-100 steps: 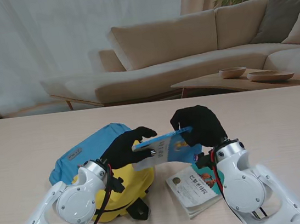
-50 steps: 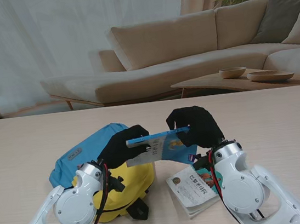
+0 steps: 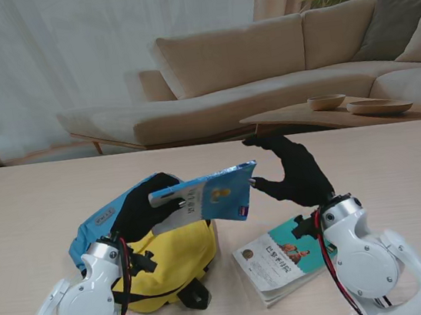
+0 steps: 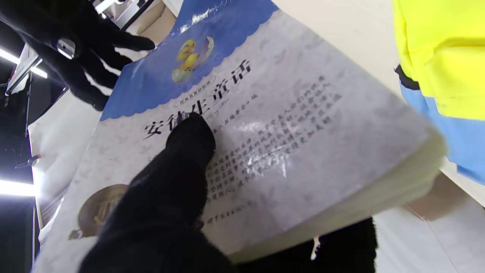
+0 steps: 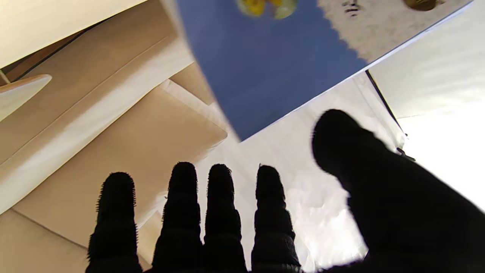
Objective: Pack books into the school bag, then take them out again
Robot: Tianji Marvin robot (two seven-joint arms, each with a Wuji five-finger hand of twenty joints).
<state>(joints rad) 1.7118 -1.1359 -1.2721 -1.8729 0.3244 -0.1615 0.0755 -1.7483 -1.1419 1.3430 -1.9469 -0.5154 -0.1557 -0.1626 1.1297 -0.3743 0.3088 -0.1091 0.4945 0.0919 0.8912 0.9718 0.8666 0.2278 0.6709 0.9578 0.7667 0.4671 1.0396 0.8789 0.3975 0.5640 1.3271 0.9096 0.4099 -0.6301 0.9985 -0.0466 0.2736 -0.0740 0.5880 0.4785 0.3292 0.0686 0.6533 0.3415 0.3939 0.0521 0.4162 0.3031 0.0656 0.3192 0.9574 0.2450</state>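
**Book passed to your left hand; right hand released**

Compared with 0.5 s ago, your right hand (image 3: 294, 171) has let go of the blue book (image 3: 214, 194) and drawn back to the right; 1 s ago both hands gripped it. The book has also shifted left and now tilts, its right end higher.

Your left hand (image 3: 148, 204) alone holds the book, lifted off the tabletop (image 3: 38, 203) over the school bag (image 3: 157, 254). In the left wrist view, 1 black-gloved finger (image 4: 182, 159) presses on the pale printed cover, with another part of the hand under the page block, so the book is pinched between them. The bag's yellow and blue fabric shows just beside the book's edge.

Your right hand is spread wide and holds nothing: the right wrist view shows 4 fingers (image 5: 223, 212) side by side and the thumb apart from them, with the book's blue corner beyond the fingertips, not touching. In the stand view its fingertips sit just beside the book's right edge.

A 2nd book (image 3: 282, 261), teal-covered, lies flat on the tabletop to the right of the bag, nearer to you than the right hand.
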